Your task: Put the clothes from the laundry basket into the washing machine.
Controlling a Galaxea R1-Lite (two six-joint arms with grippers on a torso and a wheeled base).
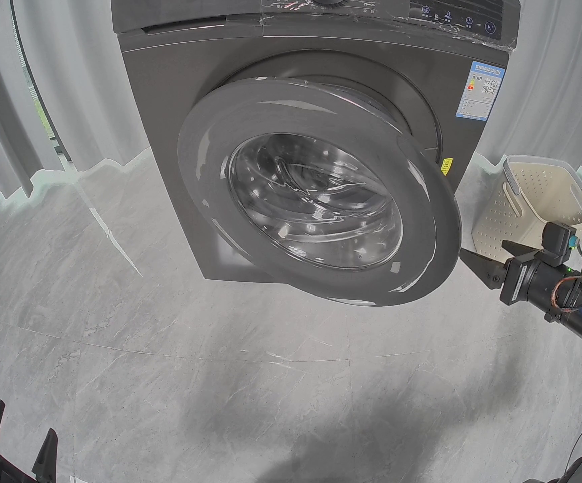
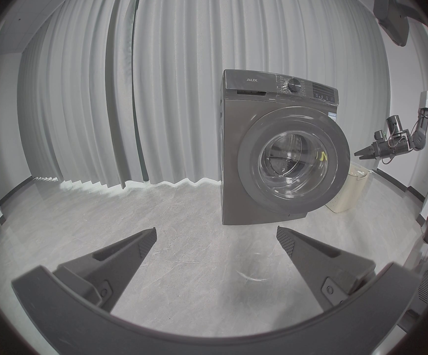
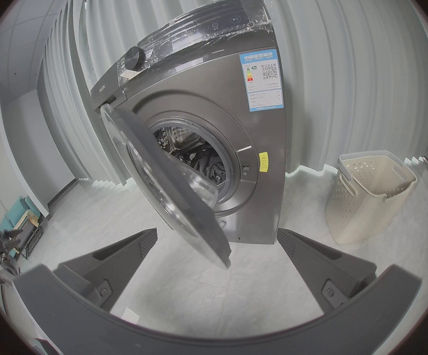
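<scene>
Right end effector [image 3: 214,232]: fingers apart, holding nothing, just beside free edge of half-open door [image 1: 432,236]. Dark clothes [image 3: 208,162] lie inside drum of washing machine [image 1: 170,82]. Laundry basket [image 1: 547,192], on floor to robot's right of machine, looks empty. Likely step: shut door. Press on rim near latch side, follow hinge arc until latch catches, check no fabric sits at seal. Left end effector [image 1: 25,418]: fingers apart, low, well apart from machine.

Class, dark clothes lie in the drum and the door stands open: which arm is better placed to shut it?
Right, probably. The right tool, open, hovers beside the free edge of the door, next to the laundry basket. The left tool sits low, well back from the washing machine.
</scene>
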